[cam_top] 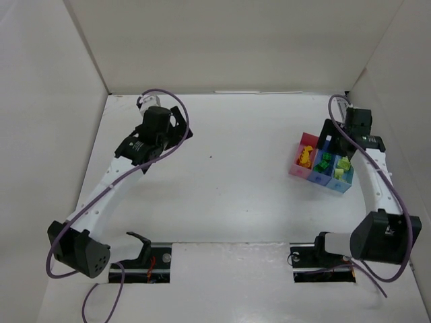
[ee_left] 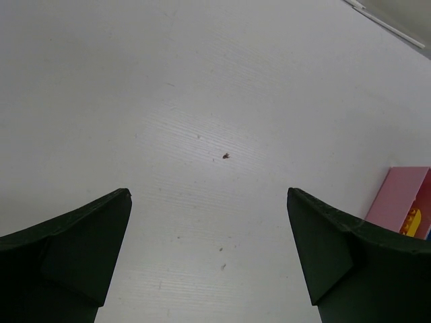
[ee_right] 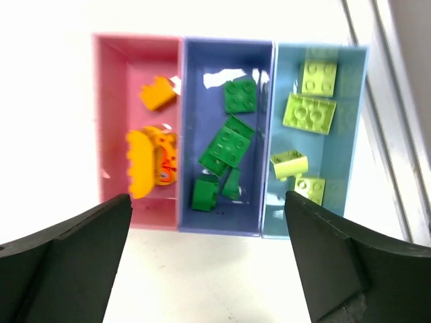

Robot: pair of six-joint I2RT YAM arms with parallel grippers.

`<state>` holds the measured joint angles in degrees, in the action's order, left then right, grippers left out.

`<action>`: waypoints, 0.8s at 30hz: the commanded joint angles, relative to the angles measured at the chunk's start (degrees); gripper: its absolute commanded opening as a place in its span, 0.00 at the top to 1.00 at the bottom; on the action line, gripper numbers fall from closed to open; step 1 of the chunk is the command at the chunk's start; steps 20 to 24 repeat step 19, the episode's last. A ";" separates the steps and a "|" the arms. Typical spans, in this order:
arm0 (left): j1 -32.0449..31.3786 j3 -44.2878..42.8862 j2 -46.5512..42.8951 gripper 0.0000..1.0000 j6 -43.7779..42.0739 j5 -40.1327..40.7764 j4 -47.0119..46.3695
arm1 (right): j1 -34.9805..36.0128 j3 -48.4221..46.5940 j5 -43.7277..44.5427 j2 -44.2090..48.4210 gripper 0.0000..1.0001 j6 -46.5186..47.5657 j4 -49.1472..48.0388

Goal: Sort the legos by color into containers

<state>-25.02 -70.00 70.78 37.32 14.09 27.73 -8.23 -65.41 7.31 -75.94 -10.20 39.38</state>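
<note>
The containers are three joined bins in a row at the right of the table: pink (cam_top: 297,166), dark blue (cam_top: 314,177) and light blue (cam_top: 335,184). In the right wrist view the pink bin (ee_right: 111,114) holds an orange-yellow brick (ee_right: 158,93) and a round orange-yellow piece (ee_right: 149,163). Several dark green legos (ee_right: 227,146) lie in the dark blue bin (ee_right: 196,87). Several pale yellow-green legos (ee_right: 309,112) lie in the light blue bin (ee_right: 350,161). My right gripper (ee_right: 207,196) hangs open and empty above the bins' edge (cam_top: 331,140). My left gripper (ee_left: 207,192) is open and empty over bare table (cam_top: 180,129).
White walls enclose the table on three sides. A purple cable loops over each arm. The pink bin's corner (ee_left: 403,195) shows at the right of the left wrist view, and a small dark speck (ee_left: 225,155) marks the table ahead of it.
</note>
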 commanded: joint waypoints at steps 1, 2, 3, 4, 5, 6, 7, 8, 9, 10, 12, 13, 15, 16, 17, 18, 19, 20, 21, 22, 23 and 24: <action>0.32 1.09 -4.77 0.00 -0.76 0.77 -0.13 | -0.30 -2.88 -3.44 6.92 0.00 2.02 -3.06; 0.32 1.09 -5.47 0.00 -0.76 1.29 -0.13 | -0.30 -2.19 -4.92 8.17 0.00 2.02 -3.69; 0.32 1.96 -6.96 0.00 -0.76 1.29 -0.13 | -0.30 -1.48 -5.63 9.40 0.00 2.02 -4.30; 0.32 2.58 -7.67 0.00 -0.76 1.29 0.39 | -0.30 -1.48 -6.16 11.84 0.00 2.02 -4.83; 0.32 2.58 -8.46 0.00 -0.76 1.29 0.40 | -0.30 -0.61 -6.78 13.00 0.00 2.02 -6.14; 0.32 3.19 -9.17 0.00 -0.76 1.90 0.40 | -0.30 -0.60 -7.39 14.14 0.00 2.02 -6.67; 0.32 3.81 -10.56 0.00 0.02 2.43 1.18 | -0.30 0.88 -7.40 15.29 0.00 2.02 -7.20; 0.32 3.82 -11.27 0.00 0.03 2.44 1.97 | -0.30 1.50 -7.40 17.47 0.00 1.50 -7.90; 0.32 4.42 -11.98 0.00 0.55 3.31 1.98 | -0.30 2.03 -7.40 18.36 0.00 1.50 -9.04; 0.32 4.43 -12.51 0.00 0.56 4.10 2.85 | -0.30 2.56 -7.40 19.07 0.00 1.50 -9.05; 0.32 5.92 -14.18 0.00 1.44 4.11 3.65 | -0.30 3.09 -7.40 20.30 0.00 1.50 -9.05; 0.32 5.92 -14.18 0.00 2.14 4.11 4.35 | -0.30 3.09 -7.40 20.31 0.00 1.50 -9.05; 0.32 7.32 -15.84 0.00 2.75 4.11 5.05 | -0.30 3.09 -7.40 20.83 0.00 1.50 -9.05; 0.32 7.33 -15.85 0.00 2.76 4.63 5.06 | -0.30 3.09 -7.40 20.83 0.00 2.10 -9.05; 0.32 7.33 -16.64 0.00 2.76 4.63 5.67 | -0.30 3.09 -7.40 20.83 0.00 2.11 -9.05; 0.32 7.85 -17.25 0.00 2.76 4.63 5.67 | -0.30 3.09 -7.40 20.83 0.00 2.63 -9.05; 0.32 7.86 -17.26 0.00 2.76 4.63 5.67 | -0.30 3.09 -7.40 20.83 0.00 2.64 -9.05; 0.32 7.86 -17.26 0.00 2.76 4.63 5.67 | -0.30 3.09 -7.40 20.83 0.00 2.64 -9.05; 0.32 7.86 -17.26 0.00 2.76 4.63 5.67 | -0.30 3.09 -7.40 20.83 0.00 2.64 -9.05; 0.32 7.86 -17.26 0.00 2.76 4.63 5.67 | -0.30 3.09 -7.40 20.83 0.00 2.64 -9.05; 0.32 7.86 -17.26 0.00 2.76 4.63 5.67 | -0.30 3.09 -7.40 20.83 0.00 2.64 -9.05; 0.32 7.86 -17.26 0.00 2.76 4.63 5.67 | -0.30 3.09 -7.40 20.83 0.00 2.64 -9.05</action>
